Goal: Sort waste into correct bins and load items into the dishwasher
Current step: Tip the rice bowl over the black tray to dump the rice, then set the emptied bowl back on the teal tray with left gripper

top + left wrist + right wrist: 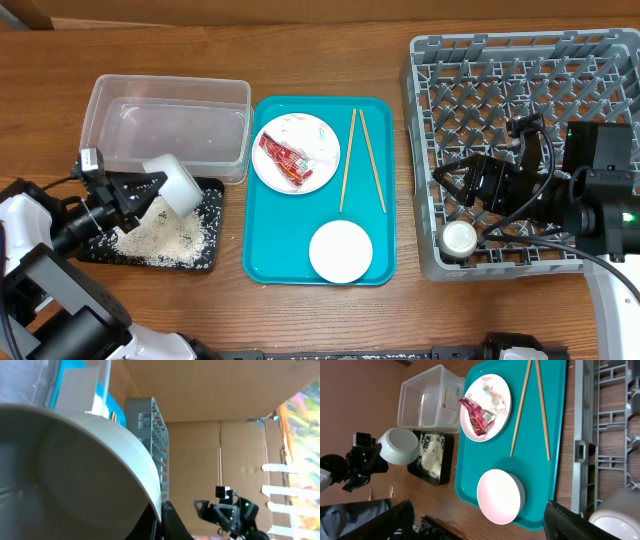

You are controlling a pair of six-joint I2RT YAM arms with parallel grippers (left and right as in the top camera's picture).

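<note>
Currently L gripper (143, 188) is clamped on the rim of the white bowl (173, 185), which is tipped over the black tray (97, 256) w/ loose rice (170, 232). Clear tub (170, 83) sits just behind. R gripper (452, 188) hangs jaws wide, holding nothing, over the dish rack (520, 80), near the small cup (459, 238) in the rack. Teal tray (268, 262) betw. them carries a plate (310, 135) w/ red wrapper (282, 158), chopsticks (362, 160) & a round white dish (340, 252).

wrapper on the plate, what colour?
The wrapper is red; right wrist view shows it best.
</note>
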